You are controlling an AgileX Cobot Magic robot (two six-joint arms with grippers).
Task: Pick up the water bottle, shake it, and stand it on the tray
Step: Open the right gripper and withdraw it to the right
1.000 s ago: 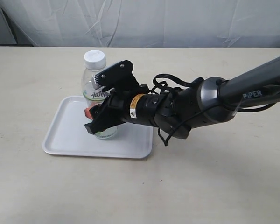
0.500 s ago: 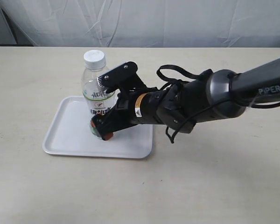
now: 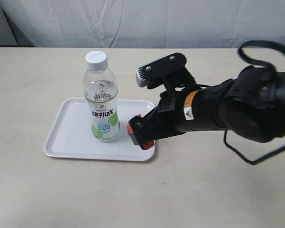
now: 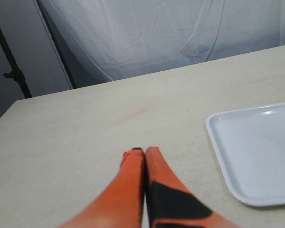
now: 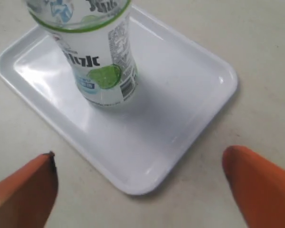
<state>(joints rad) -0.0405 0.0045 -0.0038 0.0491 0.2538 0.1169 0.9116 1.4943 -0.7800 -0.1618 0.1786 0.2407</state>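
On tray (image 3: 69, 135), water bottle (image 3: 102, 102) upright; right claw (image 5: 138, 160) spread, apparently clear of it; left claw (image 4: 145, 152) pressed together.

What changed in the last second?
The right hand let go of the water bottle and drew back toward the right of the exterior view, open. The bottle stands upright on the tray, same spot as before; the tray has not moved.

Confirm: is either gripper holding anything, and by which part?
Nothing is held. Right gripper open, clear of the water bottle standing on the tray; left gripper shut, empty.
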